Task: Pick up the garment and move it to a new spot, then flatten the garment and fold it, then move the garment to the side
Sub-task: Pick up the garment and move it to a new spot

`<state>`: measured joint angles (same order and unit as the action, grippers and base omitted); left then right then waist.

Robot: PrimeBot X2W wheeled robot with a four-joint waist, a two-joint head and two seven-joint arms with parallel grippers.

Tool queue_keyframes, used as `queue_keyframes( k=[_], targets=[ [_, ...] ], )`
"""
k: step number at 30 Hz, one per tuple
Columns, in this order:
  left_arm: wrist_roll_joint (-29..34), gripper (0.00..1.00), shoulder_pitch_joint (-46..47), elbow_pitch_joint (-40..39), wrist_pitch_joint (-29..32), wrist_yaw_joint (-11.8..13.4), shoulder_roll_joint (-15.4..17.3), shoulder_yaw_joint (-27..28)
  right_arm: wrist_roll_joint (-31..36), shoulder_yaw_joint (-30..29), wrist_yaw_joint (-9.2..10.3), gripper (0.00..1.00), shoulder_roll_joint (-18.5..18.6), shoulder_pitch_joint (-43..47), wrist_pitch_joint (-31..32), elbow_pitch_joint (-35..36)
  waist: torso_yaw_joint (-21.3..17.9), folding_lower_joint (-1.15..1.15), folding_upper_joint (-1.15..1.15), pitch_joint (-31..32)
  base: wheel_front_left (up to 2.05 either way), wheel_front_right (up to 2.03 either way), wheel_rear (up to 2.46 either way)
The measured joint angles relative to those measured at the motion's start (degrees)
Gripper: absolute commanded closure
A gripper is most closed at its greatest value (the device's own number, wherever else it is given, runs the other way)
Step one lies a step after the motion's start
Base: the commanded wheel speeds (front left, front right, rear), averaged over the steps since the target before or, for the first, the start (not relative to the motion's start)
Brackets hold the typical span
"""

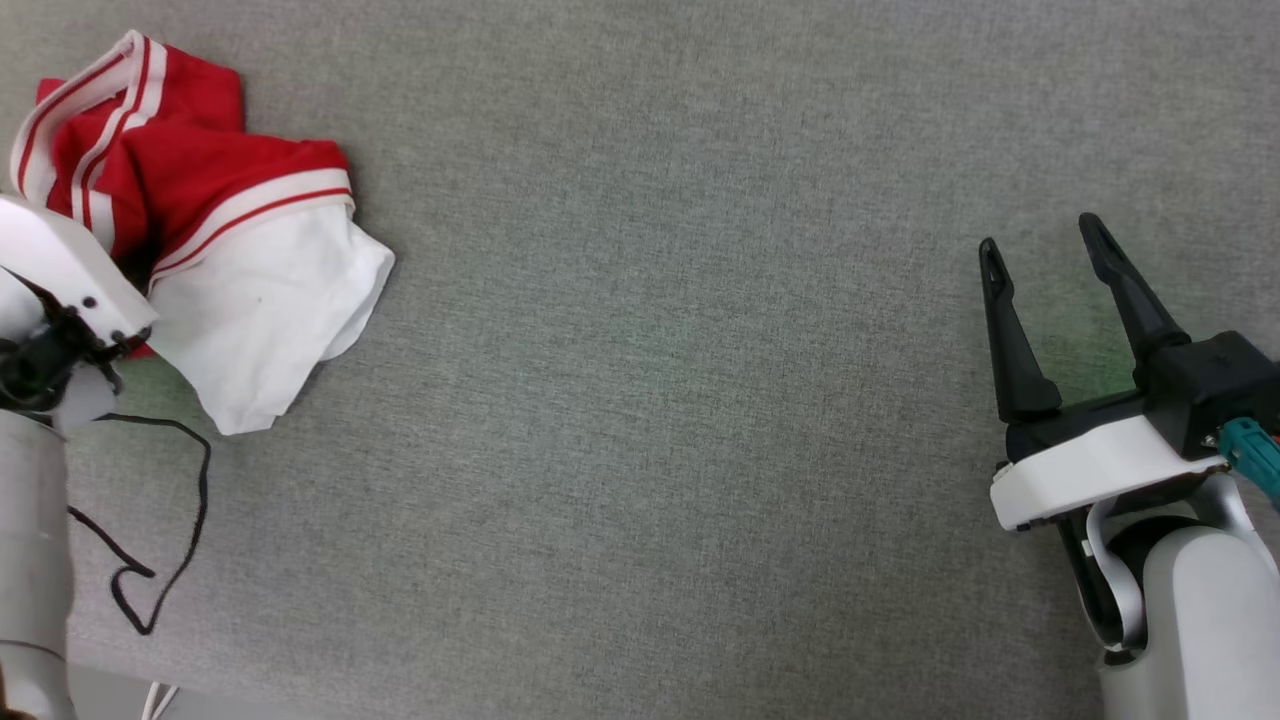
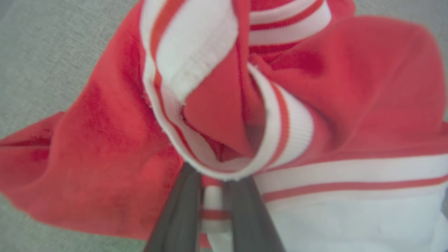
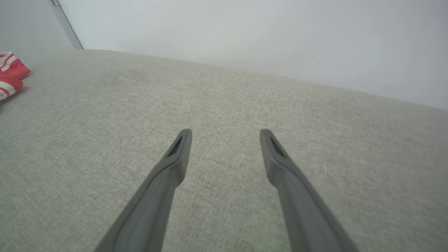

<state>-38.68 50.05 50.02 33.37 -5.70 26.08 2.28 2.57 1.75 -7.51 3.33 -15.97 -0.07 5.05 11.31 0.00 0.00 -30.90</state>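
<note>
Our left pincer (image 2: 214, 176) is closed on the striped trim of the garment (image 1: 230, 230), which sits bunched at the far left of the tabletop (image 1: 650, 420). Our right pincer (image 1: 1038, 235) hovers wide open over the grey surface, well apart from the garment.

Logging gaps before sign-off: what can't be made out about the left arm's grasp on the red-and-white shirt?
1. Left wrist view, blurred: a striped fold of the soft red-and-white cloth shirt hides the left gripper at the tips of its dark fingers; how much cloth they pinch is unclear.
2. Head view: the white wrist housing covers those fingers and part of the shirt.
3. Head view: the thin black cord passes behind the pale forearm.
</note>
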Motion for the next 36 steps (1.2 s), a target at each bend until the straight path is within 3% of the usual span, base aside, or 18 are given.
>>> queue_keyframes(
  k=[11, 18, 23, 32, 34, 35, 36],
  targets=[
    [7.86, 1.00, 0.52, -0.71, -20.56, 2.19, 0.57, -3.27, -1.21, -0.68, 0.00, 0.00, -0.31, 1.81, -1.93, -3.76, 0.65, 0.00, 0.00, 8.24, 0.00, 0.00, 0.00],
    [12.15, 1.00, 1.68, -3.86, -32.15, 1.59, 1.13, -6.11, -4.70, -1.72, 0.00, 0.00, -0.34, 5.21, -2.71, -5.12, 0.28, 0.00, 0.00, 15.77, 0.00, 0.00, 0.00],
    [13.12, 1.00, 1.42, -6.68, -35.74, 0.25, -0.25, -8.58, -6.69, -2.82, 0.00, 0.00, -0.35, 8.33, -2.78, -5.13, -1.09, -0.01, 0.00, 21.14, 0.00, 0.00, 0.00],
    [12.01, 1.00, -6.19, -15.72, -36.65, -1.37, -7.79, -16.60, -7.78, -4.33, 0.00, 0.00, -0.41, 12.91, -1.13, -4.53, -8.21, -0.02, 0.00, 27.01, 0.00, 0.00, 0.00],
    [11.07, 1.00, -8.44, -18.07, -36.60, -1.47, -10.10, -18.57, -7.94, -4.65, 0.00, 0.00, -0.42, 13.66, -0.79, -4.05, -10.21, -0.02, 0.00, 27.69, 0.00, 0.00, 0.00],
    [9.68, 1.00, -11.47, -21.21, -36.91, -1.64, -13.46, -21.98, -8.17, -5.11, 0.00, 0.00, -0.40, 14.35, -0.19, -3.46, -13.13, -0.02, 0.00, 28.26, 0.00, 0.00, 0.00],
    [9.26, 1.00, -12.41, -22.09, -36.90, -1.65, -14.60, -23.19, -8.17, -5.19, 0.00, 0.00, -0.40, 14.63, 0.08, -3.25, -14.07, -0.02, 0.00, 28.35, 0.00, 0.00, 0.00]
  ],
)
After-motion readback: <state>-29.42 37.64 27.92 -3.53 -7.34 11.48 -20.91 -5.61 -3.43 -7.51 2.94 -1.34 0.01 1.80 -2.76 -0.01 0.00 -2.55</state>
